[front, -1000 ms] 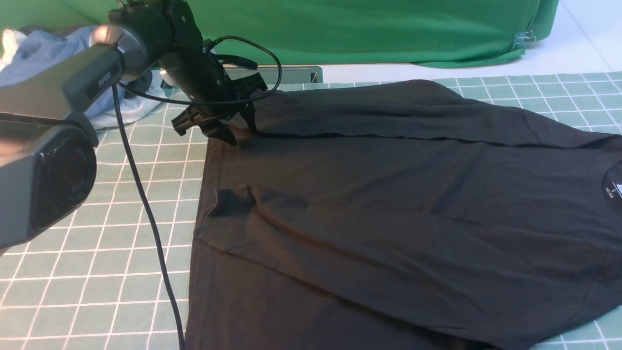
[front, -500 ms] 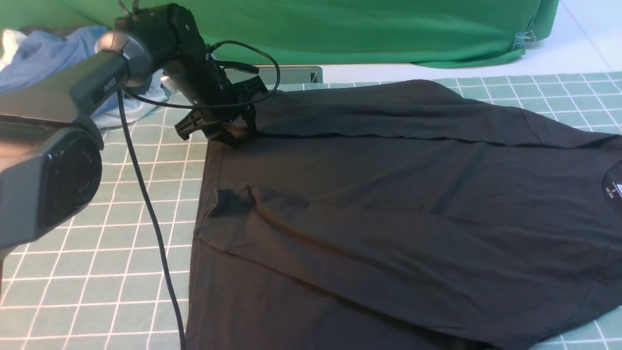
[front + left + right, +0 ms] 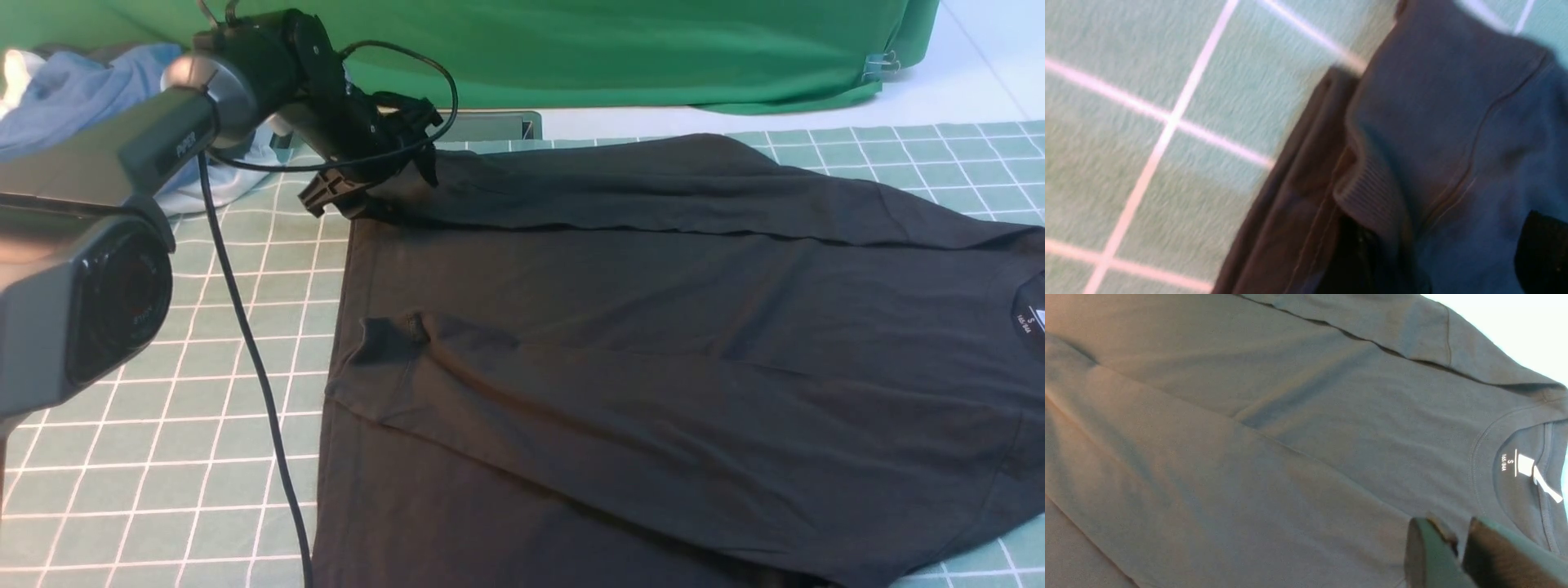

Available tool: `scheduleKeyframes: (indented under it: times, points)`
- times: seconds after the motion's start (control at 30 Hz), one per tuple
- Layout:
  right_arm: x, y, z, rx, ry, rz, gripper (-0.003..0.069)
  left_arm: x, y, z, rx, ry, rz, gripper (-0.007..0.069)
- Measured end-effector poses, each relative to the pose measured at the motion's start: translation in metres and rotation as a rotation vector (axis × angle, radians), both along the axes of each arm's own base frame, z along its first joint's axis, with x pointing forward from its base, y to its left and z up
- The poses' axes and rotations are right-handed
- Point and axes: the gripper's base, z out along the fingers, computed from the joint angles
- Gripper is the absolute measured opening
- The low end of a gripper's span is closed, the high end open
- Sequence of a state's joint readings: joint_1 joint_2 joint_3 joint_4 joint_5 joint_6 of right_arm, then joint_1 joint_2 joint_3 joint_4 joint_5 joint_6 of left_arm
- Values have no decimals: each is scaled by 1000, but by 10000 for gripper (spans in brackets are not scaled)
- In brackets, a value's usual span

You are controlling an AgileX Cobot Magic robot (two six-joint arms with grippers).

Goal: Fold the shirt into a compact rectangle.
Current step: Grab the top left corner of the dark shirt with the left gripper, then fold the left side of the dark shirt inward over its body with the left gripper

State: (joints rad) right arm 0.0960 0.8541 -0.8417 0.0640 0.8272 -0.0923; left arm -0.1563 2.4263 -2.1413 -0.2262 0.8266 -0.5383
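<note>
1. The large black thin-knit T-shirt [image 3: 653,327] is lying flat on the pale green mat with the white grid [image 3: 204,392], hem towards the robot's left and collar towards its right. That is putting one end within reach of each arm.
2. Its far sleeve is lying turned in over the body, and a sleeve cuff [image 3: 392,331] is resting across the middle. I judge this narrowing to be the first stage of making a rectangle.
3. The white neck label [image 3: 1527,465] is facing up inside the collar.
4. The left gripper [image 3: 380,184] is hanging over the far hem corner, where the folded strip ends. In the blurred wrist view a ribbed sleeve cuff is standing up. The claw is open and is not gripping it.
5. The right gripper [image 3: 1455,543] is hovering near the collar with its jaws almost together. No cloth is pinched between them.
6. A crumpled blue garment [image 3: 73,90] is sitting beyond the mat's far left corner, well apart from the shirt.
</note>
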Motion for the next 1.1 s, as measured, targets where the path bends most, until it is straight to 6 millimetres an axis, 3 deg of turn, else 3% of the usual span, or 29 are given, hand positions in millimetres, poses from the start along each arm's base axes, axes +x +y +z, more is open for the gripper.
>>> scheduleKeyframes:
  times: [0.13, 0.2, 0.3, 0.4, 0.47, 0.57, 0.7, 0.83, 0.87, 0.9, 0.97, 1.1]
  points:
    - [0, 0, 0, 1, -5, 0, 171, 3, 0, 2, -7, -33, 12, 467]
    - [1, 0, 1, 1, -8, -1, 176, 5, 2, 2, 25, -59, 11, 412]
    - [1, 0, 1, 2, -17, -1, 180, 7, 6, 0, 82, -81, 6, 287]
    - [1, 0, 2, 2, -23, -1, 183, 6, 9, -7, 103, -46, 4, 102]
    - [1, 0, 2, 2, -23, -1, 185, 3, 9, -9, 91, -14, 4, 43]
    - [1, 0, 2, 2, -23, -2, 187, -1, 6, 1, 34, 8, 5, 23]
    - [1, 0, 2, 2, -23, -2, 190, -11, 2, 48, -46, -36, 6, 21]
    - [1, 0, 1, 1, -22, -1, 197, -34, 3, 111, -71, -83, -17, 21]
    - [1, 0, 1, 1, -22, -1, 197, -35, 3, 111, -70, -77, -19, 21]
    - [1, 0, 1, 2, -22, -2, 198, -47, 4, 130, -70, -67, -33, 21]
    - [1, 0, 1, 2, -22, -2, 198, -62, 5, 150, -64, -37, -55, 21]
    - [1, 0, 1, 3, -21, -2, 198, -86, 6, 174, -44, -8, -98, 21]
